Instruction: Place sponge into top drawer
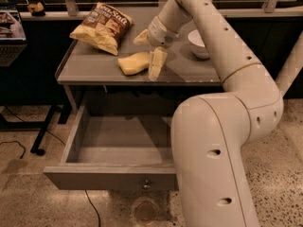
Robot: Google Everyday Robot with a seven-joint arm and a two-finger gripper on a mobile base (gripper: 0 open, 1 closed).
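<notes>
While the gripper [147, 56] hovers spread open above the table [90, 67], the sponge [132, 63] lies just beside its near finger, long axis along the table edge.

Smooth, matt cream plastic claw [147, 56] over the matt grey table [94, 70]. Just left of it, the pale yellow porous foam sponge [131, 63]. Further left, a glossy crinkled foil chip bag [102, 27]. To its right, a glazed white bowl [199, 44].

The arm [222, 46] was cream-white, thick round segments with small dark holes; its pale-yellow tool [147, 56] was over the table [94, 69].
</notes>
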